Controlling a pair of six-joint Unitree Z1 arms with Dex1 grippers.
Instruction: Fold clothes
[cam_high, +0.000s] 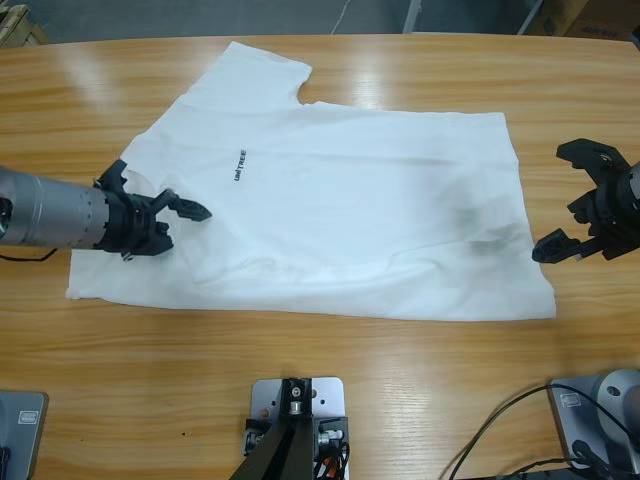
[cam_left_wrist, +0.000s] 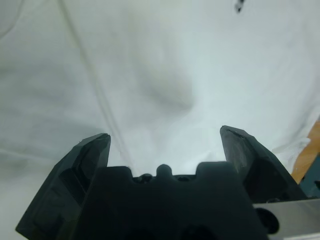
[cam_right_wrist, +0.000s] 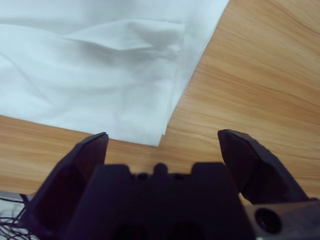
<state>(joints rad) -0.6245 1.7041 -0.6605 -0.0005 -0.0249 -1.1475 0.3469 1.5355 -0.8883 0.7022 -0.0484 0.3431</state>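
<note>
Both spread, empty tools, left (cam_high: 178, 208) and right (cam_high: 570, 200), flank the white T-shirt (cam_high: 340, 200) on the wooden table (cam_high: 400, 380).

Your left tool (cam_left_wrist: 165, 145) has its two black jaws spread wide, with nothing between them, right over the white T-shirt (cam_left_wrist: 150, 65), which fills nearly the whole view. A soft bump and a long crease cross the cloth, a bit of black lettering (cam_left_wrist: 240, 6) shows at the top edge, and a sliver of wooden counter (cam_left_wrist: 307, 155) shows at the right.

Long wooden table (cam_high: 400, 70), cardboard boxes (cam_high: 585, 15)
</note>
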